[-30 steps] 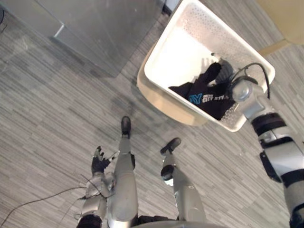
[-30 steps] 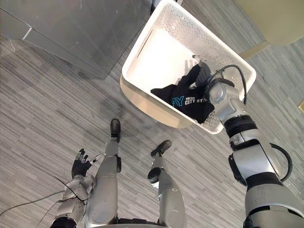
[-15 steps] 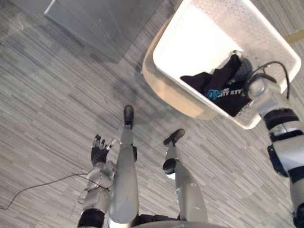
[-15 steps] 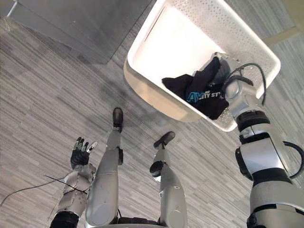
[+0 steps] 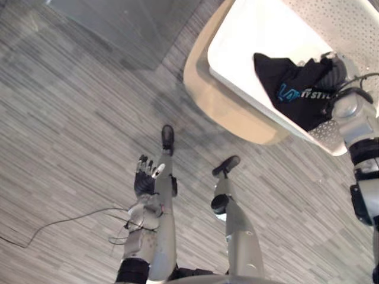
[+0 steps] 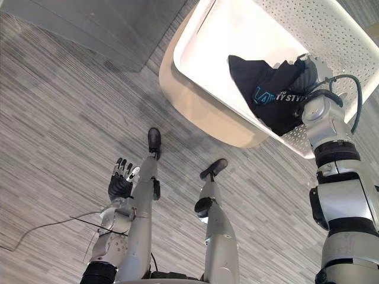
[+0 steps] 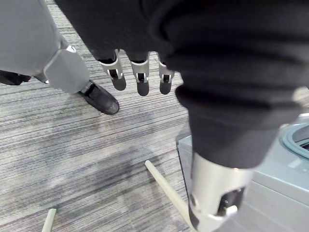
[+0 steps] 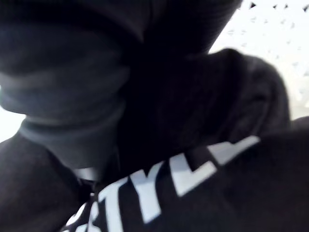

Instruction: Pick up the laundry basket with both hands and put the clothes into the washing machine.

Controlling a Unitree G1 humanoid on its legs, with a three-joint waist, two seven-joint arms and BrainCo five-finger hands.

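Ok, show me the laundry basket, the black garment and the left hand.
laundry basket point(image 6: 323, 23): right eye view, perforated far wall.
black garment point(image 6: 250, 77): right eye view, plain cloth above the print.
left hand point(image 6: 120, 187): right eye view, dark palm.

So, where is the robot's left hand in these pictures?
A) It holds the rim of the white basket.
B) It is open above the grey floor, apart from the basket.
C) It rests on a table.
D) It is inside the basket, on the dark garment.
B: the left hand hovers with straight fingers over the floor, well apart from the white basket, and touches nothing.
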